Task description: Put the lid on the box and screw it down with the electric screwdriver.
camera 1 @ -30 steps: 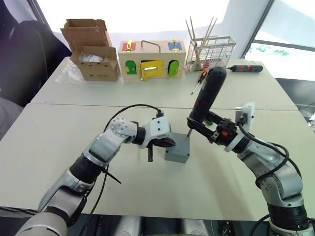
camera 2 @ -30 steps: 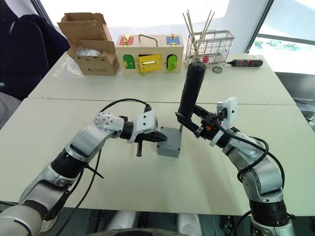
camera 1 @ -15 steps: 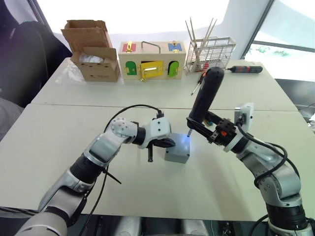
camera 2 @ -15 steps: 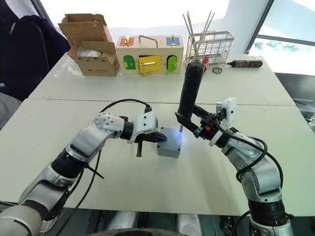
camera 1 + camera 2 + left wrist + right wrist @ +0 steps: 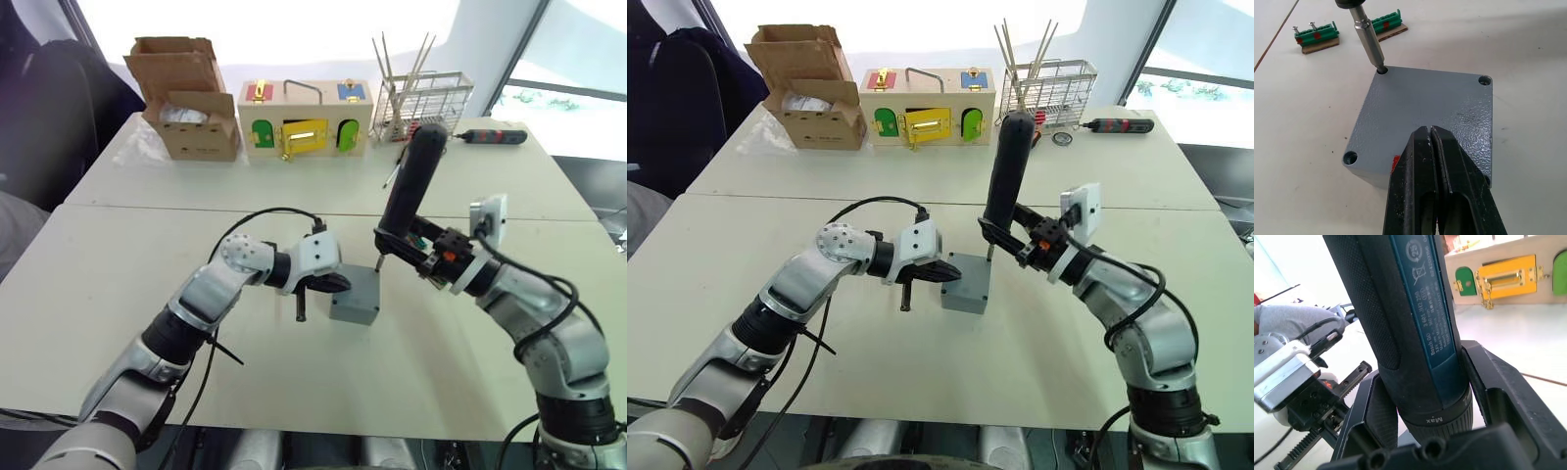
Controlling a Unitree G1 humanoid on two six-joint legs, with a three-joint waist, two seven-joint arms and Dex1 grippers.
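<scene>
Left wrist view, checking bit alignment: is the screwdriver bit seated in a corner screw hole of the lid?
Yes, the metal bit has its tip in a corner hole of the lid.

A: What stays hidden around the small grey plastic box [image 5: 1400,169]?

B: In the left wrist view the left end effector [image 5: 1436,166], its two black fingers pressed together, covers the near edge of the flat grey plastic lid [image 5: 1422,105] and one near corner hole. The red mark peeks out only partly beside the fingers.

A: And the thick dark blue-black electric screwdriver [image 5: 1405,318]?

B: In the right wrist view its top and its tip are cut off. The right end effector [image 5: 1425,406] clamps its barrel, with the lower collar showing between its fingers.
</scene>
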